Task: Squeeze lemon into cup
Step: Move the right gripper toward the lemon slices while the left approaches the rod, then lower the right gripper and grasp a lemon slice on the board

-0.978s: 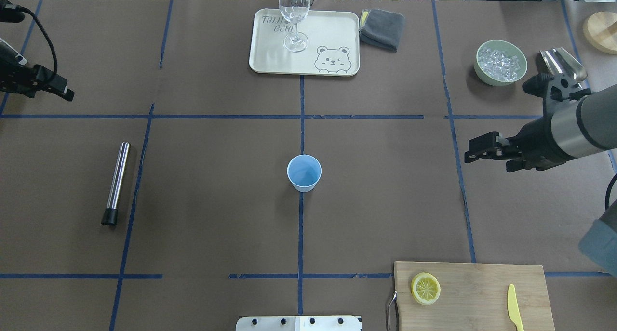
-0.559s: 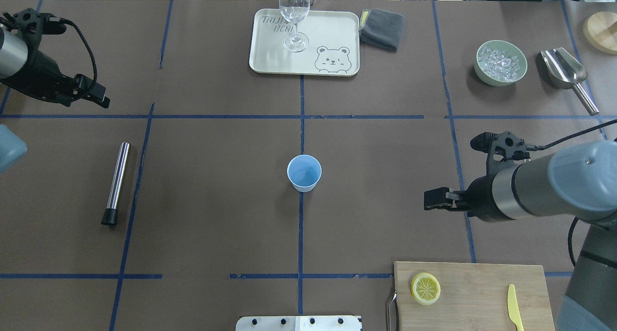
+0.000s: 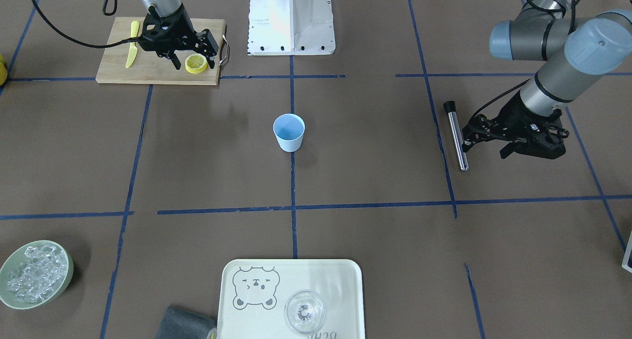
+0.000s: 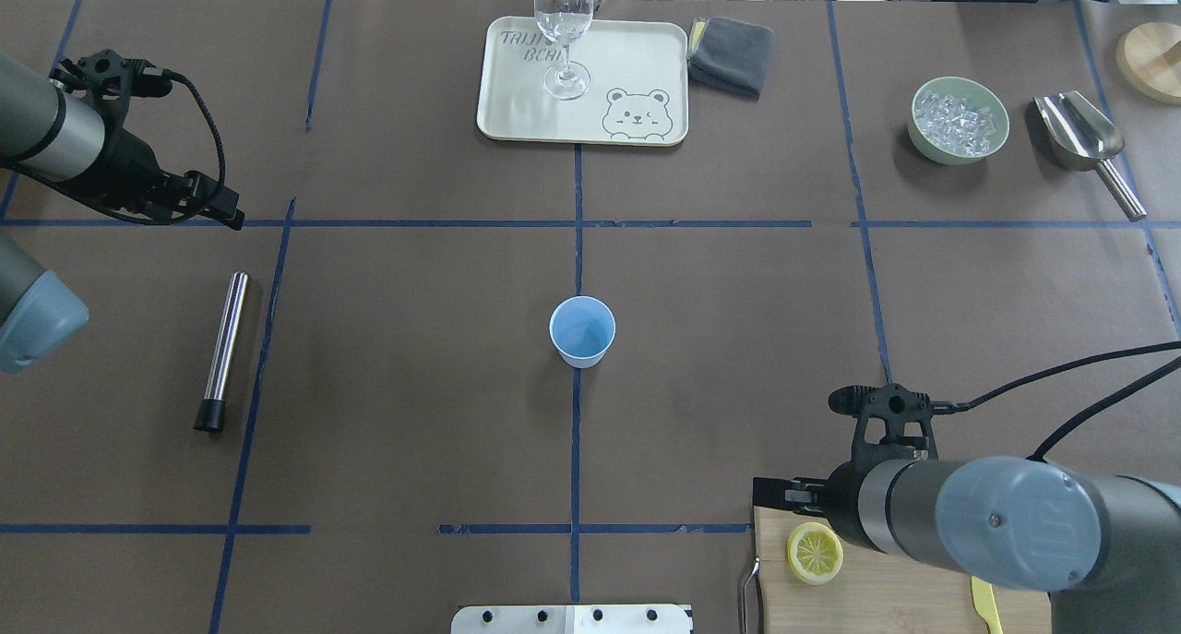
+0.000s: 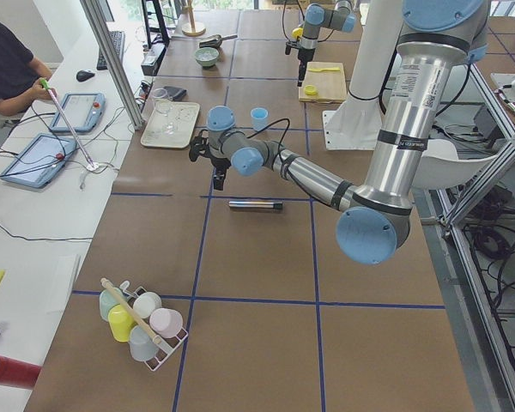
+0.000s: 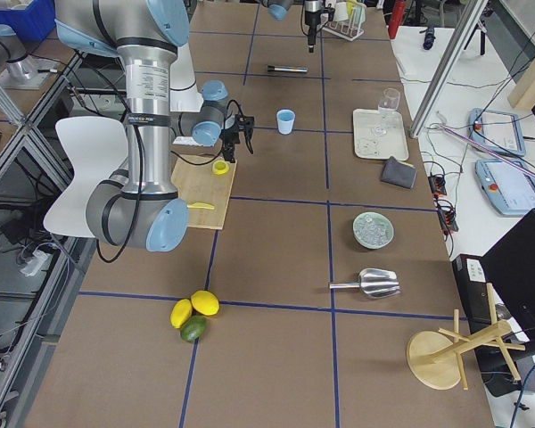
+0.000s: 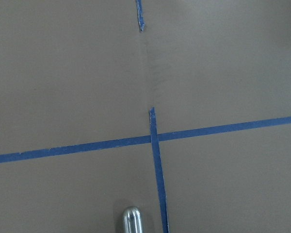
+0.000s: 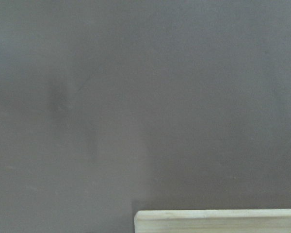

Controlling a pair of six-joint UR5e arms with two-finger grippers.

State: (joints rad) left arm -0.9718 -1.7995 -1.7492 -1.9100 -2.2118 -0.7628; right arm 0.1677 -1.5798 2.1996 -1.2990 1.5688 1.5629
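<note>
The lemon (image 4: 815,553) is a yellow slice lying flat on the wooden cutting board (image 4: 886,602) at the near right; it also shows in the front view (image 3: 196,63). The light-blue cup (image 4: 582,331) stands upright at the table's middle. My right gripper (image 4: 771,495) hovers open and empty over the board's far left corner, just beyond the lemon and not touching it; the right wrist view shows only the board's edge (image 8: 218,221). My left gripper (image 4: 226,214) is open and empty at the far left, above the table.
A steel rod (image 4: 221,350) lies at the left, near my left gripper. A yellow knife (image 3: 132,43) lies on the board. A tray (image 4: 646,62) with a wine glass (image 4: 563,25), a grey cloth (image 4: 732,54), an ice bowl (image 4: 958,120) and a scoop (image 4: 1079,131) sit at the back.
My right arm has swung from the far right down toward the cutting board and now hangs over its corner. My left arm has come further in from the left edge.
</note>
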